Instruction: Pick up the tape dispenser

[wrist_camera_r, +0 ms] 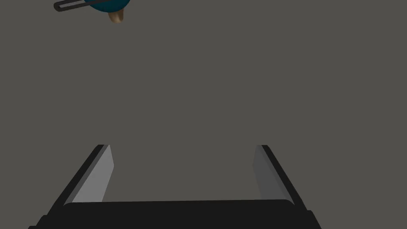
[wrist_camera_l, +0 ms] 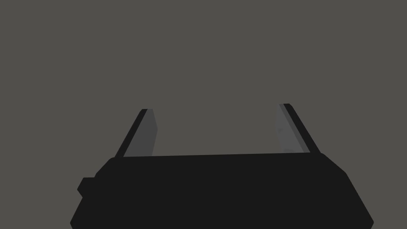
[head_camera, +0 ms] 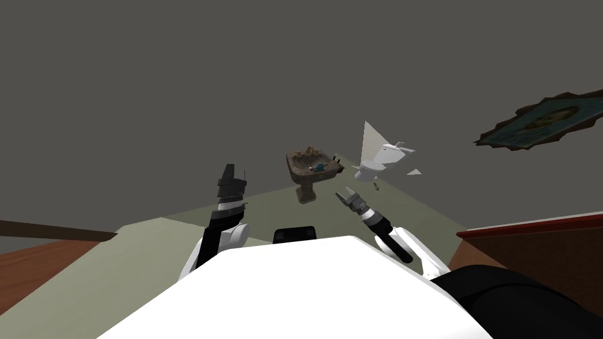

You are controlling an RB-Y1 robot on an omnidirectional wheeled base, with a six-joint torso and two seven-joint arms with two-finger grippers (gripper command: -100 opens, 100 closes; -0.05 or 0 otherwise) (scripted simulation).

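**Teal dispenser in the basin, both tools empty**

Grey wall ahead, and starting on the left: the left tool is raised above the pale green floor. In its wrist view the two thin grey fingers stand wide apart with nothing between them, so it's open and idle.

Moving to the centre, there's the brown, mottled pedestal sink against the wall. Lying in its bowl is a small teal object with a dark loop, which I take to be the tape dispenser. It's well apart from either arm.

Next, the right tool points up toward the sink. Its blades are spread too, gripping nothing, and its camera catches the teal piece at the far edge, well beyond the fingertips.

Further right stands a white toilet, then a framed picture on the wall.

Progress? Early, by my reading. The target is spotted and nothing is grasped. The approach, the reach into the bowl, the grip and the lift are all left to do.
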